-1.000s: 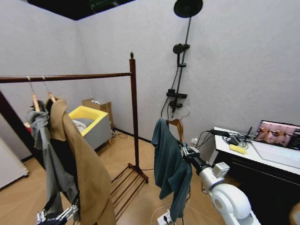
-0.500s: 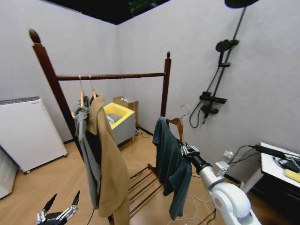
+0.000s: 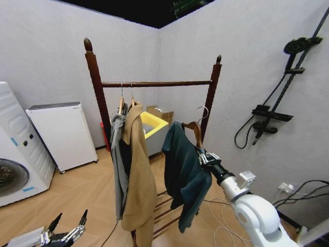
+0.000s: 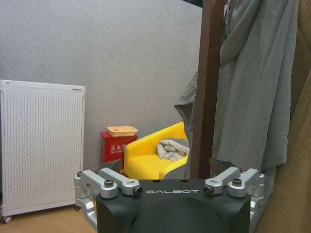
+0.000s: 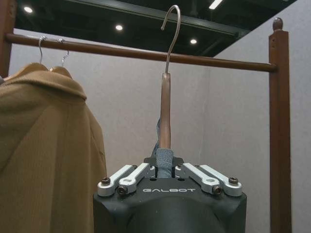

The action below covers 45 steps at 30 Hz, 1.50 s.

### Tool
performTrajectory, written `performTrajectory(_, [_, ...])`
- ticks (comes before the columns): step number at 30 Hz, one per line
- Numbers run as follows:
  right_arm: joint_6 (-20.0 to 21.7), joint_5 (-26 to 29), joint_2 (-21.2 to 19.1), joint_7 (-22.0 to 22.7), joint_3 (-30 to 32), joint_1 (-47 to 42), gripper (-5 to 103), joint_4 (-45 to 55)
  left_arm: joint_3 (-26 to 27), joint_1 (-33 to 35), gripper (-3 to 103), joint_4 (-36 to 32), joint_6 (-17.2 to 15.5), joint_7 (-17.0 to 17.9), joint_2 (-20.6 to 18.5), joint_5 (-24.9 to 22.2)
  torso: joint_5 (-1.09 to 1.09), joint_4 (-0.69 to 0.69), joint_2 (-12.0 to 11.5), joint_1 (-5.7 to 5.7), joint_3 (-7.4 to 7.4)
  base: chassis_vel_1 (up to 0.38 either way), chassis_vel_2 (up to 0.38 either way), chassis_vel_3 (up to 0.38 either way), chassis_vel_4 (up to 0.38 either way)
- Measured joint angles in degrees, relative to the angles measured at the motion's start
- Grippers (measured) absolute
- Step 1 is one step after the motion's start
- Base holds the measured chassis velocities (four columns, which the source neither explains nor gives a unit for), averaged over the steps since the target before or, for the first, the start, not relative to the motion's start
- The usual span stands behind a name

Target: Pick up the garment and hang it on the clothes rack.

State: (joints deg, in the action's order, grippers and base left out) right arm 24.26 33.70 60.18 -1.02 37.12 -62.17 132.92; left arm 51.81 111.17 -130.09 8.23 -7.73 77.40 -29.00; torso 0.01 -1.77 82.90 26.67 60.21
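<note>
The dark teal garment [image 3: 182, 175] hangs limp on a wooden hanger [image 3: 195, 131] with a metal hook [image 3: 204, 110]. My right gripper [image 3: 206, 157] is shut on the hanger's shoulder through the cloth and holds it up in front of the clothes rack [image 3: 154, 83], near its right post [image 3: 212, 95]. From the right wrist, the hanger [image 5: 165, 111] stands upright above the gripper [image 5: 164, 162]. Its hook [image 5: 172, 29] is below the top bar [image 5: 121, 52] and apart from it. My left gripper [image 3: 64, 234] is low at the left, open and holding nothing.
A grey hooded jacket [image 3: 119, 154] and a tan coat [image 3: 140, 175] hang on the rack's left half. A yellow bin [image 3: 152, 123] stands behind. A white cabinet [image 3: 61, 134] and a washing machine [image 3: 15, 154] line the left wall. A shower fitting [image 3: 272, 110] is on the right wall.
The whole view has swung left, so the rack now sits in the middle and the cabinet and washing machine have come in. My right gripper still holds the garment.
</note>
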Motion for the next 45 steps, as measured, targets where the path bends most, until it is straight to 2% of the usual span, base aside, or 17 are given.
performTrajectory(3, [1.2, 3.0, -1.5, 0.8, -0.4, 2.1, 12, 0.0, 0.0, 0.0, 100, 0.0, 0.0, 0.0, 0.0, 0.0, -0.01, 0.01, 0.0, 0.00, 0.00, 0.000, 0.000, 0.000, 0.000])
performTrajectory(5, [4.0, 8.6, -4.1, 1.5, -1.5, 7.1, 12, -1.2, 0.0, 0.0, 100, 0.0, 0.0, 0.0, 0.0, 0.0, -0.01, 0.02, 0.0, 0.00, 0.00, 0.000, 0.000, 0.000, 0.000])
performTrajectory(6, [4.0, 8.6, -4.1, 1.5, -1.5, 7.1, 12, -1.2, 0.0, 0.0, 100, 0.0, 0.0, 0.0, 0.0, 0.0, -0.01, 0.02, 0.0, 0.00, 0.00, 0.000, 0.000, 0.000, 0.000])
performTrajectory(8, [6.3, 13.2, -6.2, 2.1, -3.6, 12.0, 12, -3.0, 0.0, 0.0, 100, 0.0, 0.0, 0.0, 0.0, 0.0, 0.00, 0.02, 0.0, 0.00, 0.00, 0.000, 0.000, 0.000, 0.000])
performTrajectory(9, [6.3, 13.2, -6.2, 2.1, -3.6, 12.0, 12, -3.0, 0.0, 0.0, 100, 0.0, 0.0, 0.0, 0.0, 0.0, 0.00, 0.02, 0.0, 0.00, 0.00, 0.000, 0.000, 0.000, 0.000])
performTrajectory(11, [7.0, 14.4, -7.9, 2.1, -6.4, 18.0, 12, -5.9, 0.0, 0.0, 100, 0.0, 0.0, 0.0, 0.0, 0.0, -0.01, 0.01, 0.0, 0.00, 0.00, 0.000, 0.000, 0.000, 0.000])
performTrajectory(15, [7.4, 14.5, -8.8, 2.0, -9.4, 24.4, 12, -9.1, 0.0, 0.0, 100, 0.0, 0.0, 0.0, 0.0, 0.0, -0.01, 0.02, 0.0, 0.00, 0.00, 0.000, 0.000, 0.000, 0.000])
performTrajectory(17, [9.2, 14.8, -9.1, 2.1, -12.8, 30.3, 12, -12.4, 0.0, 0.0, 100, 0.0, 0.0, 0.0, 0.0, 0.0, -0.01, 0.02, 0.0, 0.00, 0.01, 0.000, 0.000, 0.000, 0.000])
performTrajectory(18, [9.2, 14.8, -9.1, 2.1, -12.8, 30.3, 12, -12.4, 0.0, 0.0, 100, 0.0, 0.0, 0.0, 0.0, 0.0, -0.01, 0.02, 0.0, 0.00, 0.01, 0.000, 0.000, 0.000, 0.000])
performTrajectory(22, [10.6, 15.2, -9.3, 3.7, -20.2, 38.7, 12, -17.0, 0.0, 0.0, 100, 0.0, 0.0, 0.0, 0.0, 0.0, -0.01, 0.02, 0.0, 0.00, 0.01, 0.000, 0.000, 0.000, 0.000])
performTrajectory(23, [10.6, 15.2, -9.3, 3.7, -20.2, 38.7, 12, -17.0, 0.0, 0.0, 100, 0.0, 0.0, 0.0, 0.0, 0.0, -0.01, 0.02, 0.0, 0.00, 0.01, 0.000, 0.000, 0.000, 0.000])
performTrajectory(26, [10.9, 14.6, -7.8, 3.9, -25.5, 46.1, 12, -21.5, 0.0, 0.0, 100, 0.0, 0.0, 0.0, 0.0, 0.0, -0.03, 0.03, 0.0, 0.01, 0.00, 0.000, 0.000, 0.000, 0.000])
performTrajectory(35, [11.1, 12.3, -5.3, 4.5, -33.0, 52.7, 12, -28.2, 0.0, 0.0, 100, 0.0, 0.0, 0.0, 0.0, 0.0, 0.00, 0.02, 0.0, 0.01, 0.01, 0.000, 0.000, 0.000, 0.000])
performTrajectory(45, [11.9, 13.6, -3.5, 6.2, -38.1, 57.3, 12, -31.6, 0.0, 0.0, 100, 0.0, 0.0, 0.0, 0.0, 0.0, -0.02, 0.02, 0.0, 0.00, 0.00, 0.000, 0.000, 0.000, 0.000])
